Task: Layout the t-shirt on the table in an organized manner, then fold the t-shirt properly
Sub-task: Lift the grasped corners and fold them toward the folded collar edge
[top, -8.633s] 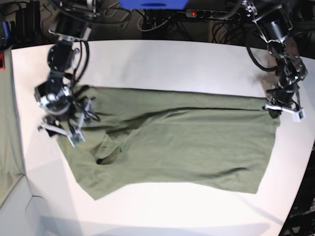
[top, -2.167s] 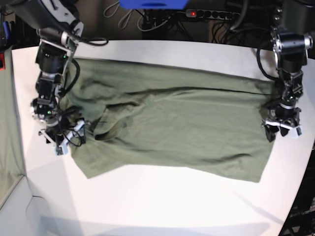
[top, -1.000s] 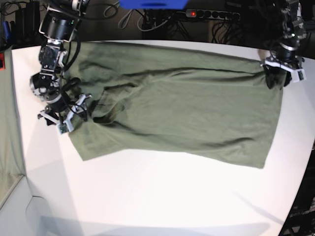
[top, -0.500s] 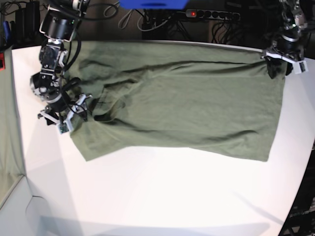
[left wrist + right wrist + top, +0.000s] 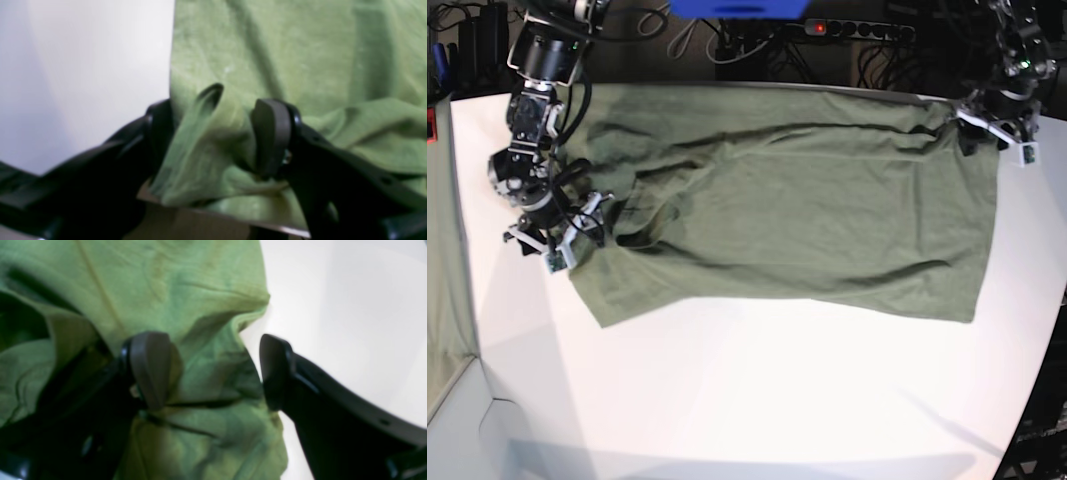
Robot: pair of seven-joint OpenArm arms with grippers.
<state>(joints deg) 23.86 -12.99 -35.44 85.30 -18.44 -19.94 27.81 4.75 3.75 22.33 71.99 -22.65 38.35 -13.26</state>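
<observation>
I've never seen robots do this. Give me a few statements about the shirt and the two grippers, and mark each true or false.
1. The t-shirt is spread out on the table. True.
2. The t-shirt is bright red. False: it is olive green.
3. The left gripper has a bunch of t-shirt cloth between its fingers. True.
4. The right gripper hangs over bare table, far from the t-shirt. False: it is at the t-shirt's edge, with cloth between its fingers.
5. The t-shirt is already folded into a neat small square. False: it lies open, with wrinkles across it.
</observation>
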